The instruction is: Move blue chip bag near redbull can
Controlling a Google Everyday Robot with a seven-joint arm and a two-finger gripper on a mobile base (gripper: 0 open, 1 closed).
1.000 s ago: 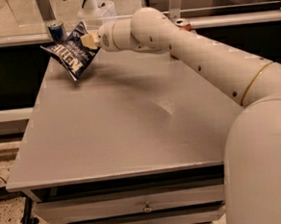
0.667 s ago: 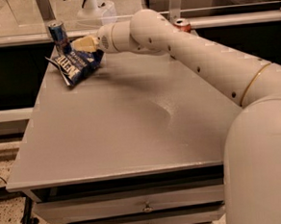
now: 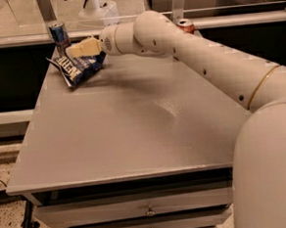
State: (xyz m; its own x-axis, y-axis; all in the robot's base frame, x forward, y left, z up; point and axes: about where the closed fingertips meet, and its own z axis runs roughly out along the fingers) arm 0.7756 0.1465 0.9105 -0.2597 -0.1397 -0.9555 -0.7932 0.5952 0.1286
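Navy-dark, the blue chip bag [image 3: 78,70] lies at the far corner of the table [image 3: 134,131], just beside the redbull can [image 3: 59,37], the gripper [image 3: 74,51] at its top edge, open and the bag freed, so we judge little beyond withdrawal remains.
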